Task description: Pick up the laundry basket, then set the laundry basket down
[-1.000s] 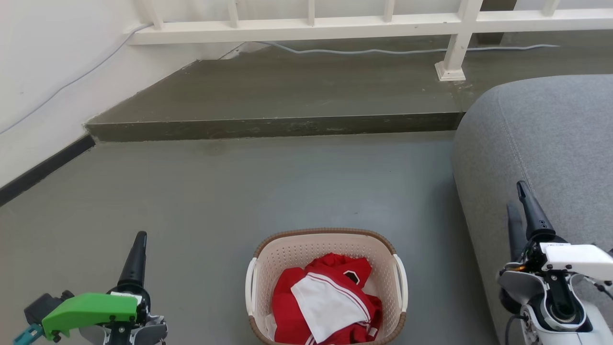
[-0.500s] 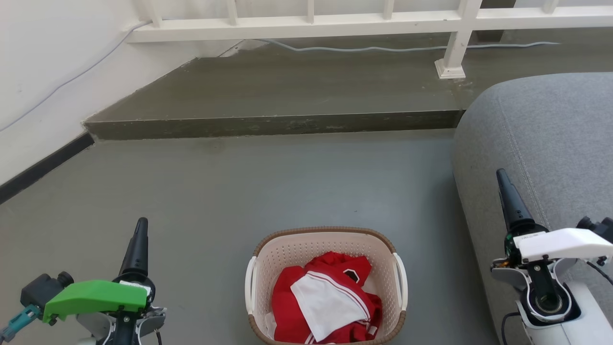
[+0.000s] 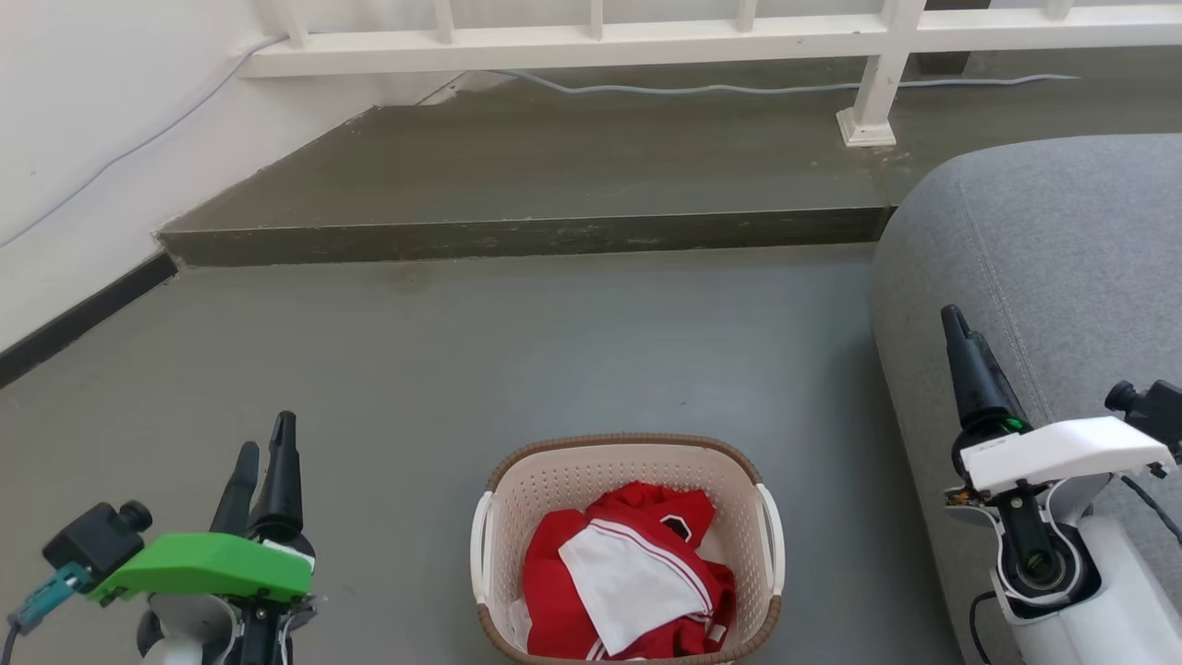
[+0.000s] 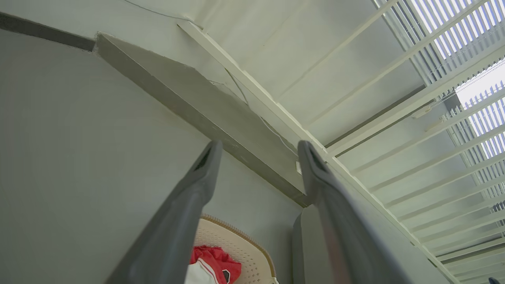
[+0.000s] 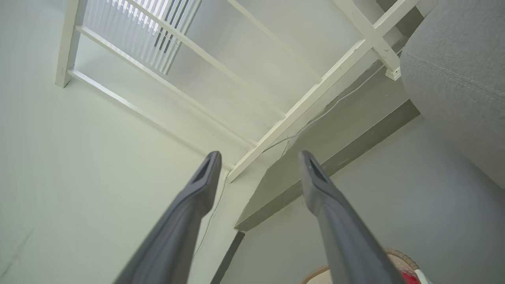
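The laundry basket (image 3: 554, 480), cream with a brown rim and white side handles, stands on the grey floor at the bottom centre of the head view, holding red and white clothes (image 3: 637, 573). My left gripper (image 3: 266, 439) is to its left, above the floor and apart from it, fingers pointing away from me. My right gripper (image 3: 956, 328) is to its right, raised in front of the sofa. In the wrist views both the left gripper (image 4: 258, 146) and the right gripper (image 5: 258, 156) are open and hold nothing. The basket (image 4: 240, 236) shows low between the left fingers, and its rim (image 5: 317, 275) peeks in at the right wrist view's bottom edge.
A grey sofa (image 3: 1062, 259) fills the right side, close to the basket. A raised concrete step (image 3: 554, 185) crosses the floor ahead, with a white railing (image 3: 591, 42) and a cable (image 3: 739, 90) behind it. A white wall (image 3: 74, 139) stands at the left.
My right gripper has risen and moved a little toward the centre. My left gripper has turned so both fingers show, and moved slightly forward. The basket has stayed put; the camera tilted slightly.
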